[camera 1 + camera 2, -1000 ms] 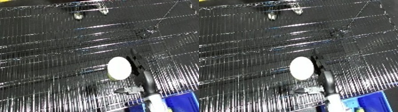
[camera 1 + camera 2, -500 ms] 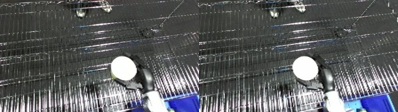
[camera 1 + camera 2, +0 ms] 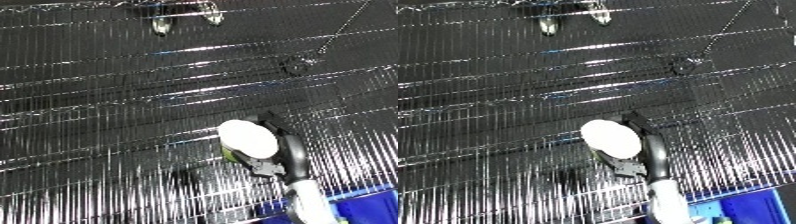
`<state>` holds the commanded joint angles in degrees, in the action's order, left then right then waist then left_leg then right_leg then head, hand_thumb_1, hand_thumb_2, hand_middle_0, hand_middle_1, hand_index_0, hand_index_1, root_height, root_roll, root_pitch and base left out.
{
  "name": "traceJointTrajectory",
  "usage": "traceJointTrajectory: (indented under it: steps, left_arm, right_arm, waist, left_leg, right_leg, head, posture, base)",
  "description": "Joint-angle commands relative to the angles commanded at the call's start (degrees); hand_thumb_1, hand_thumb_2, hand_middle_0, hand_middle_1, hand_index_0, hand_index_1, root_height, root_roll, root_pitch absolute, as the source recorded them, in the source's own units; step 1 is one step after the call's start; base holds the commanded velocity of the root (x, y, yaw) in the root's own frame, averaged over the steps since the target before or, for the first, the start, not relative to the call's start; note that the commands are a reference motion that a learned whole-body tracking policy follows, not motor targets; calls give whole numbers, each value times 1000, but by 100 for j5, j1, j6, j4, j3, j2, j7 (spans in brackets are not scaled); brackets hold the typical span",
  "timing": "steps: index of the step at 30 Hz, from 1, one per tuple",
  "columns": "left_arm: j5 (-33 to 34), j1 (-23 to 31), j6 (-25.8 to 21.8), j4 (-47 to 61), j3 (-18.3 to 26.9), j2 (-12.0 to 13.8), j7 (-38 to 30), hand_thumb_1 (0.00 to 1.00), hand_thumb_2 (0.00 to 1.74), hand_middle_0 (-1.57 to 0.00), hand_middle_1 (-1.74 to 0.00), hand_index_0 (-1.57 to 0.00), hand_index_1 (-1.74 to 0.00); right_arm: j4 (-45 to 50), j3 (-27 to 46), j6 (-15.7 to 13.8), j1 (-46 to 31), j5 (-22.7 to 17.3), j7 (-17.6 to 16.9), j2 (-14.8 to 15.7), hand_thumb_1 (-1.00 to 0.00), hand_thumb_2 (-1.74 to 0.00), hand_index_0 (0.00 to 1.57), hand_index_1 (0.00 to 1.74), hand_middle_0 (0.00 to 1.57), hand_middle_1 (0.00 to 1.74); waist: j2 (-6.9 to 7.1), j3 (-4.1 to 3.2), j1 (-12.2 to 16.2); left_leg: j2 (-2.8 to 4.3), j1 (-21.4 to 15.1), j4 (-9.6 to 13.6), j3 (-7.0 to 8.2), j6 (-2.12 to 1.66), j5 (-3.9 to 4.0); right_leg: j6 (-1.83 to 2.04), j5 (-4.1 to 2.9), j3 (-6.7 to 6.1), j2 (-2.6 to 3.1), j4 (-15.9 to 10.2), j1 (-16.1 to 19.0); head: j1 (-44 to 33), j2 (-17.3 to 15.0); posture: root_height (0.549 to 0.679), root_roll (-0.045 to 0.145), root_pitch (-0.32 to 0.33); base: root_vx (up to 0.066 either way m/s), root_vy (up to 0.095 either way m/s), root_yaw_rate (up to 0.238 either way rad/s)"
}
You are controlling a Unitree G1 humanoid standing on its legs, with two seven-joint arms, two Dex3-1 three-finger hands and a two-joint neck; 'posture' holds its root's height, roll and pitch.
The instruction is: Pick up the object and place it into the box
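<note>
1. The right hand (image 3: pixel 282 150) has stayed in about the same place since a second ago, closing its fingers around the white round object (image 3: pixel 248 138), which has tilted.
2. Its fingers curl around the object, which sits at the hand's left side.
3. The blue bin (image 3: pixel 753 210) lies below the hand; the right eye view shows more of it.

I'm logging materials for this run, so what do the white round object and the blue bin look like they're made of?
White round object: smooth and matte, possibly plastic or foam; no glare or texture shows, so that is uncertain. Blue bin: likely hard plastic, judging by its even saturated colour and straight rim.
</note>
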<state>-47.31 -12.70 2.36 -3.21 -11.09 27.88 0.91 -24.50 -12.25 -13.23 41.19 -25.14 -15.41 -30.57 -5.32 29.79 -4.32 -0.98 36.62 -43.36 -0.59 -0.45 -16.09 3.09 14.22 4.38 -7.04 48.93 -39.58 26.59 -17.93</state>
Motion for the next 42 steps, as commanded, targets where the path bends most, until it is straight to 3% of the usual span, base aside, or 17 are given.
traceJointTrajectory:
  steps: [8,15,19,24,32,38,42]
  left_arm:
    - [111,122,-160,-61,160,-118,141,1000,1740,-1570,-1740,-1570,-1740]
    - [196,171,-173,-121,310,-192,245,1000,1740,-1570,-1740,-1570,-1740]
    - [266,196,-173,-150,384,-244,311,1000,1740,-1570,-1740,-1570,-1740]
    - [305,235,-176,-191,467,-301,393,1000,1740,-1570,-1740,-1570,-1740]
    - [250,528,-270,-240,537,-462,531,1000,1740,-1570,-1740,-1570,-1740]
    - [222,708,-387,-328,494,-648,636,1000,1740,-1570,-1740,-1570,-1740]
    - [150,657,-518,-493,389,-744,660,1000,1740,-1570,-1740,-1570,-1740]
  right_arm:
    - [1021,353,-19,-649,262,-315,109,-800,-1392,1256,1392,1256,1392]
    - [1697,688,-151,-1287,457,-531,226,-800,-1392,1256,1392,1256,1392]
    - [1955,928,-229,-1626,491,-648,266,-800,-1392,1256,1392,1256,1392]
    - [2141,1210,-344,-2057,455,-814,278,-800,-1392,1256,1392,1256,1392]
    - [2271,1728,-681,-2967,325,-1006,194,-800,-1392,1256,1392,1256,1392]
    - [2138,2162,-1026,-3548,11,-1096,283,-800,-1392,1256,1392,1256,1392]
    - [1748,2361,-1165,-3726,-48,-1341,268,-800,-1392,1256,1392,1256,1392]
  waist:
    - [169,0,238]
    - [292,0,496]
    - [336,0,640]
    - [347,-2,841]
    - [188,-154,1286]
    - [19,-279,1648]
    - [-105,-353,1863]
  left_leg:
    - [72,-636,442,23,-20,58]
    - [175,-1278,860,119,-79,123]
    - [235,-1646,1088,217,-119,151]
    - [306,-2080,1274,378,-154,129]
    - [375,-2692,1536,694,-188,84]
    - [389,-3076,1661,938,-178,-13]
    - [386,-3257,1729,1070,-165,-73]
  right_leg:
    - [52,-128,-73,77,-526,570]
    - [125,-254,-190,133,-1054,1163]
    - [170,-350,-251,116,-1425,1528]
    - [209,-438,-348,50,-1759,1929]
    - [231,-425,-543,-37,-2024,2345]
    - [282,-449,-711,-77,-2201,2516]
    - [318,-488,-814,-79,-2325,2586]
  head:
    - [-7,-209]
    - [202,-368]
    - [442,-365]
    - [1028,-353]
    - [1902,-568]
    - [2247,-751]
    - [2658,-983]
  posture:
    - [638,42,116]
    - [648,40,73]
    - [655,42,50]
    - [661,47,21]
    - [666,61,-13]
    - [667,70,-27]
    - [668,72,-30]
  base:
    - [-62,11,-142]
    - [-58,11,-184]
    - [-63,20,-227]
    - [-53,41,-245]
    - [-3,113,-241]
    - [31,121,-221]
    - [29,117,-193]
